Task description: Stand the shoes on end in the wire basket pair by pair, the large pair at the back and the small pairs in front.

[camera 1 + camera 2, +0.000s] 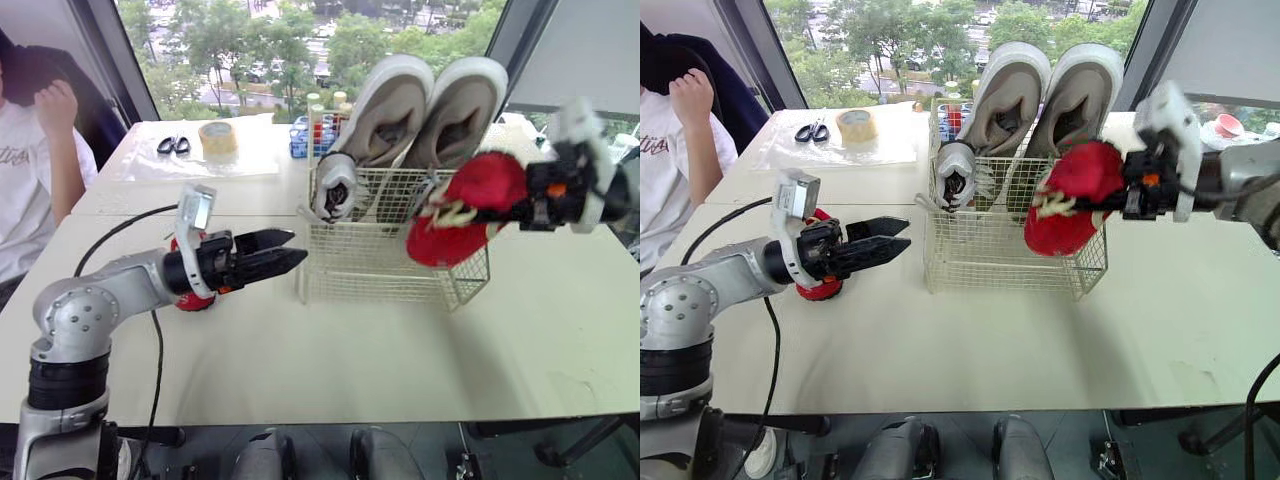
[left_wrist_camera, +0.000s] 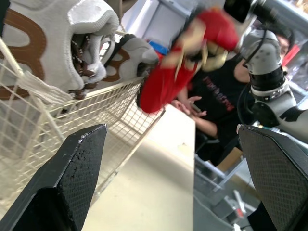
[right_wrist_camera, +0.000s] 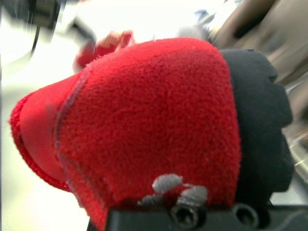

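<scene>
Left eye view: the right gripper (image 1: pixel 518 206) is closed on a red shoe (image 1: pixel 462 208) at the front right rim of the wire basket (image 1: pixel 370 268), apparently not yet inside. The left gripper (image 1: pixel 288 250) is open beside the basket. Next, I think, the shoe must go down upright.

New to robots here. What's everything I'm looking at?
large shoes: 2, grey, on end at the basket's back
small shoes: 2, white, basket's front left and right
red shoe: 1, red, held over the basket's right
second red shoe: 1, red, table, left of basket
basket: 1, white wire, mid-table
rack: 1, blue, behind the basket
scissors: 1, black, far table
tape roll: 1, tan, beside the scissors
cable: 1, black, table's left
person: 1, white shirt, seated left
left hand: 1, black, open, beside the basket
right hand: 1, black, shut on the red shoe
</scene>
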